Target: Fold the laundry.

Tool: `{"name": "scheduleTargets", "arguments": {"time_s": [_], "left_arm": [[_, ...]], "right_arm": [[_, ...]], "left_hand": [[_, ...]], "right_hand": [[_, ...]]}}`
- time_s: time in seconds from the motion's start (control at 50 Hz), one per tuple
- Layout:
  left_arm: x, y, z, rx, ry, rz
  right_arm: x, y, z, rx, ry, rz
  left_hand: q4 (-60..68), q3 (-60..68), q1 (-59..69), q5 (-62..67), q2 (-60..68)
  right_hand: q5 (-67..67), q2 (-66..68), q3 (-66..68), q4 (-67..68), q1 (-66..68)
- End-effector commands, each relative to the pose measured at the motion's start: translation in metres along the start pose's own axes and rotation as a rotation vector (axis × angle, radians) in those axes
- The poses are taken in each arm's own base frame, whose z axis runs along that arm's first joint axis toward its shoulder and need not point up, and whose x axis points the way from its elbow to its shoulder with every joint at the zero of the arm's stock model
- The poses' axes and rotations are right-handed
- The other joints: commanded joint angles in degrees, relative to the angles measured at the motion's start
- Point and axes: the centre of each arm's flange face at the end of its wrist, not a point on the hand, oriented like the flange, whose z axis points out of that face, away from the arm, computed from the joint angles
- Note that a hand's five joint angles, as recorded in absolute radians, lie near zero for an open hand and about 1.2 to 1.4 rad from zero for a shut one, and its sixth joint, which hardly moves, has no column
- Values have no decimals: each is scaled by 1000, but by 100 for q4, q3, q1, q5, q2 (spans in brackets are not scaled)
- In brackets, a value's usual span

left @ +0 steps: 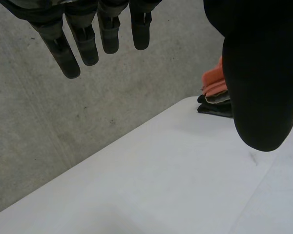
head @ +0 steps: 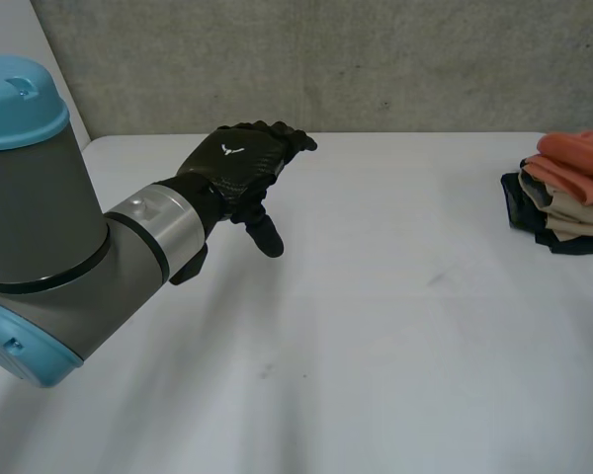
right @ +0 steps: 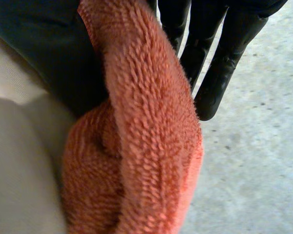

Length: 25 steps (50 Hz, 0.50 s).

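A pile of soft cloths [head: 563,212] lies at the right side of the white table [head: 376,326], an orange fluffy terry towel [head: 578,158] on top. The left robot hand [head: 239,163] hovers well apart from it, spread and empty. The right robot hand [right: 219,73] is against the towel; we cannot tell if it grips. We judge the towel light and limp, best pinched at a corner.

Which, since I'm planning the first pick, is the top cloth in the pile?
The orange towel: it lies topmost, over the beige cloth and the dark one at the bottom.
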Motion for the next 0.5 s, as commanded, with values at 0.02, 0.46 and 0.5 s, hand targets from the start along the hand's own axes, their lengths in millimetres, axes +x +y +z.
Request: {"name": "scheduleTargets", "arguments": {"time_s": [0.02,0.46,0.5], "left_arm": [[0,0,1,1,1,0],[-2,-15,-6,44,-16,7],[-5,-20,-8,59,-27,9]], "right_arm": [[0,-40,-14,-3,-44,-12],[115,-175,-53,-318,616,-284],[95,-190,-39,-273,580,-276]], "left_hand": [[3,-55,20,-87,10],[-47,-106,-30,-137,-40],[-47,-106,-30,-137,-40]], "right_hand": [[-4997,-5266,-5278,-5386,-3852],[-4997,-5266,-5278,-5386,-3852],[-4997,-5266,-5278,-5386,-3852]]}}
